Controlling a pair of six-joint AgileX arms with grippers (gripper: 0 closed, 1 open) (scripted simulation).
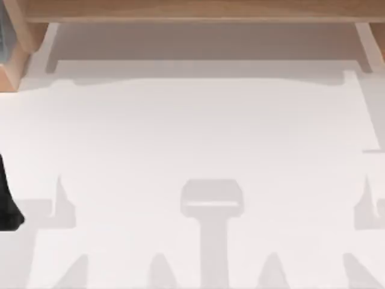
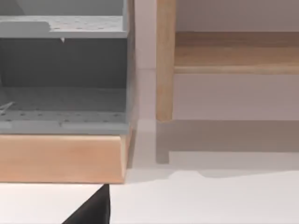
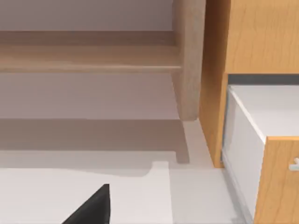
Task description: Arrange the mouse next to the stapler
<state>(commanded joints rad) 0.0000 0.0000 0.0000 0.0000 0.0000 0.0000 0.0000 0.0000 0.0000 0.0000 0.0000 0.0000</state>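
The white desk [image 1: 198, 132] lies bare under a wooden shelf [image 1: 198, 9]; where mouse and stapler sit cannot be told; a dark part of the left arm [image 1: 7, 205] sits at the desk's left edge; either claw's state cannot be told; a mouse is probably light, rigid and smooth, best gripped across its sides.

A black arm part [image 1: 7, 201] pokes in at the top view's left edge, most of it cut off by the frame. At the far side of the white table [image 1: 198, 132], a wooden shelf [image 1: 198, 9] is cropped by the upper edge. In the left wrist view, a dark wedge [image 2: 91, 210] and a grey pegboard cabinet [image 2: 60, 74] run out of frame. In the right wrist view, a similar dark wedge [image 3: 91, 210] and a wooden drawer unit [image 3: 261, 140] are likewise cropped.
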